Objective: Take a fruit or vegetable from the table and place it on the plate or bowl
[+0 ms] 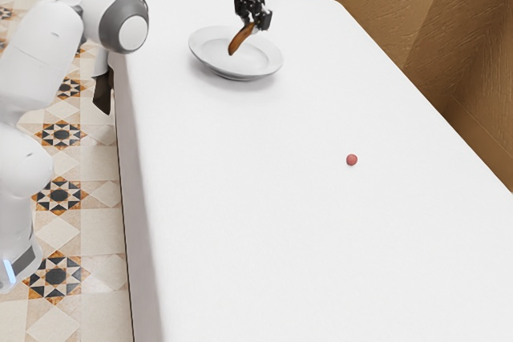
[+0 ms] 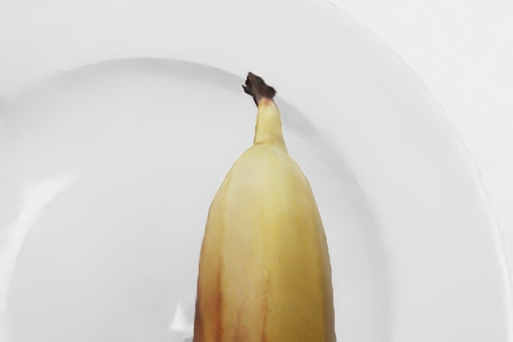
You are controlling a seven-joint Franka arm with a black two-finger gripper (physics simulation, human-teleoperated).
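The white table (image 1: 280, 222) is seen spread beneath the gripper (image 1: 253, 22), and the white plate (image 1: 268, 60) (image 2: 96, 158) lies directly under it. The banana (image 1: 240, 39) (image 2: 264, 246) is clamped at its upper end between the narrowly parted fingers and hangs tilted over the plate's hollow, stem end lowest. A small red ball (image 1: 351, 159) is left on the table well apart from the gripper.

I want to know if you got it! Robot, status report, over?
End effector shut on banana. Banana hanging tip-down over plate, not released. Small red round thing far off on table, not in the way.
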